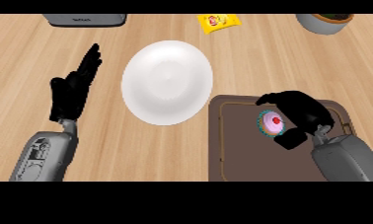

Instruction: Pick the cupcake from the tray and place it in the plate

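A cupcake [272, 122] with pink frosting, a red dot on top and a blue wrapper sits on the brown tray [241, 154] at the lower right. My right hand [304, 112] is curled round it from the right, fingers arching over its top and thumb below. The white plate [167, 82] lies in the middle of the wooden counter, left of the tray, with nothing on it. My left hand [73, 87] rests open at the left, fingers pointing up, apart from the plate.
A grey appliance [84, 19] stands at the back left edge. A yellow snack bag [218, 22] lies behind the plate. A grey pot [325, 21] stands at the back right corner.
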Action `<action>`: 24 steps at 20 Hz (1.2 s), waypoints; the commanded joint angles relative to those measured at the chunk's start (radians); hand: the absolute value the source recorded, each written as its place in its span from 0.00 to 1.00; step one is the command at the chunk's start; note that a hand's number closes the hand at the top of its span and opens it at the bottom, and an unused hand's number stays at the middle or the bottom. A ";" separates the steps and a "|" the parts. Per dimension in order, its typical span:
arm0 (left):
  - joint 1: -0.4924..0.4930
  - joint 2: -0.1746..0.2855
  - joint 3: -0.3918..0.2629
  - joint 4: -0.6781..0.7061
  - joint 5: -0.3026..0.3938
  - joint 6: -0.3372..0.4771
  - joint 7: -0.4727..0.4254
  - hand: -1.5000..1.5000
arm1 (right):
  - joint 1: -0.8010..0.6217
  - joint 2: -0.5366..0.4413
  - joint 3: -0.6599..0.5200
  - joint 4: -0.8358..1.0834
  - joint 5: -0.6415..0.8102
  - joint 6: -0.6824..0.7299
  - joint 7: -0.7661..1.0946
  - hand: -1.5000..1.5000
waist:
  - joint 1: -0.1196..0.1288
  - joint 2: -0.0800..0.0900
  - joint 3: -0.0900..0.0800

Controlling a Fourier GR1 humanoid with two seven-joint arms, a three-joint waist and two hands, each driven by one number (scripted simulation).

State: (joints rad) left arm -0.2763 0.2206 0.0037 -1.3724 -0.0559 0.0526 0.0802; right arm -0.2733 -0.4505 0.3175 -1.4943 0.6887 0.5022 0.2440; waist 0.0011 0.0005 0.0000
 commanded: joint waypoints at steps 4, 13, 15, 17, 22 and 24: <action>0.023 0.000 0.016 -0.064 -0.010 -0.029 0.037 0.50 | -0.077 0.059 -0.059 0.164 0.106 -0.078 -0.125 1.00 | 0.004 0.000 0.000; 0.023 -0.027 0.017 -0.041 -0.029 -0.031 0.005 0.50 | -0.202 -0.019 -0.171 0.400 0.171 -0.183 -0.339 1.00 | 0.017 0.006 0.001; 0.034 -0.034 0.006 -0.045 -0.019 -0.049 -0.004 0.50 | -0.237 -0.014 -0.174 0.572 0.222 -0.300 -0.399 1.00 | 0.036 0.012 0.002; 0.036 -0.054 -0.011 -0.059 -0.050 -0.016 -0.012 0.50 | -0.366 0.021 -0.204 0.654 0.219 -0.318 -0.404 1.00 | 0.034 0.009 0.002; 0.027 -0.023 0.022 -0.047 -0.017 -0.051 0.009 0.50 | -0.351 0.038 -0.304 0.546 0.138 -0.524 -0.524 1.00 | 0.021 0.003 0.002; 0.003 -0.053 -0.006 -0.092 -0.037 -0.019 0.079 0.50 | -0.368 0.017 -0.345 0.511 0.073 -0.511 -0.614 1.00 | 0.012 -0.002 0.003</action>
State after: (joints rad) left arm -0.2682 0.1766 0.0110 -1.4123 -0.0936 0.0295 0.0969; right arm -0.6090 -0.4213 0.0462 -0.9567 0.8334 0.0563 -0.2599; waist 0.0183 0.0045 0.0016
